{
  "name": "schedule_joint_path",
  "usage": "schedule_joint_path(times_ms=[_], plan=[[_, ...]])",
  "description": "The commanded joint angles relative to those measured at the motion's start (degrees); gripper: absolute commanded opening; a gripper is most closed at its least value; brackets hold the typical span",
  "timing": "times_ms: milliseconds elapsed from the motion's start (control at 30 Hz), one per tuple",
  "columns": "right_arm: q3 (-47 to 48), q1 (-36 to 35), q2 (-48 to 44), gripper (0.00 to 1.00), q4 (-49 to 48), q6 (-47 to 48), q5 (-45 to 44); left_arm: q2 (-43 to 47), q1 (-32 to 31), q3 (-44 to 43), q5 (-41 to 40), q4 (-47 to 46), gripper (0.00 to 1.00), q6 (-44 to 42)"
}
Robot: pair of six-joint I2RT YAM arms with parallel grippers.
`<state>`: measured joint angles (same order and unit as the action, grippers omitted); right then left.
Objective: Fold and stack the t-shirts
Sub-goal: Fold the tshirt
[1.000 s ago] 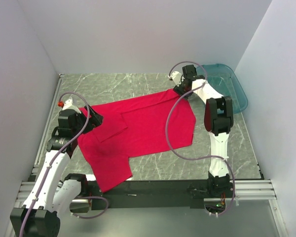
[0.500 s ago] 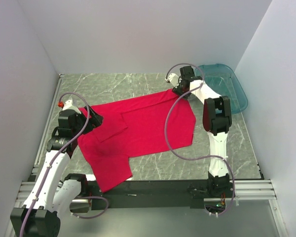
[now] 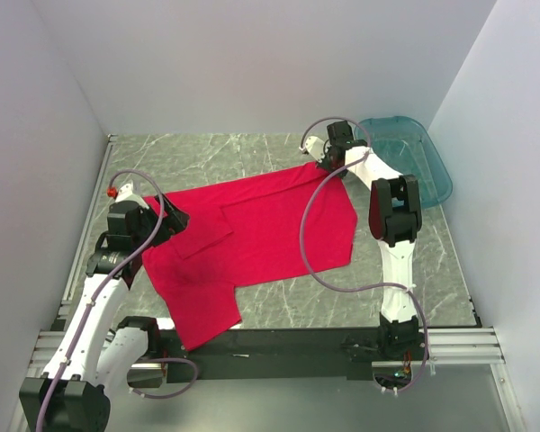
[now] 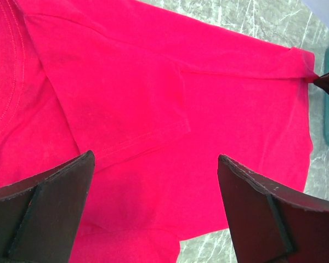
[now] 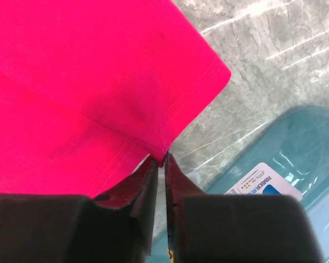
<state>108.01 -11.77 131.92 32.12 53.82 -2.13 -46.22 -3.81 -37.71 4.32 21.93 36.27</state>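
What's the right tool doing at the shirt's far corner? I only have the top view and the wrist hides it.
Observer: In the right wrist view the right tool is shut on the shirt, pinching a stitched edge right at its fingertips.
Operator: And the left tool?
Observer: In its own wrist view the left tool is wide open over the shirt's body, with nothing gripped between its fingers.
Operator: Anything on the basin up close?
Observer: A white label with a blue mark shows on the basin. Its print is too small to read.
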Motion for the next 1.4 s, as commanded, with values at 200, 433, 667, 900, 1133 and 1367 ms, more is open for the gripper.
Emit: schedule_joint_path(times_ms=[200,433,667,900,1133,1367], plan=[[-4.2,-0.5,-6.0,0.02,-5.7,4.9,-0.2,0.8,0.4,0.0,0.9,-0.8,1.00,0.7],[-12.8,-1.1,-11.3,0.01,-11.6,9.4,-2.7,0.5,0.5,0.3,1.3,-1.3,0.99,0.7],[-20.2,-1.9,-14.1,0.02,-23.0,12.4,-7.4,0.8,0.7,0.4,1.5,-1.4,1.00,0.8],[-24.6,-2.5,-14.1,0.29,-23.6,16.5,-10.1,0.7,0.9,0.4,1.7,-1.5,1.00,0.6],[-22.4,-0.4,-17.3,0.51,-16.7,11.1,-5.8,0.5,1.1,0.6,2.3,-2.1,1.00,0.6],[-3.5,0.0,-10.2,0.31,-0.9,-8.0,5.4,0.5,1.3,1.2,3.2,-2.8,0.99,1.2]])
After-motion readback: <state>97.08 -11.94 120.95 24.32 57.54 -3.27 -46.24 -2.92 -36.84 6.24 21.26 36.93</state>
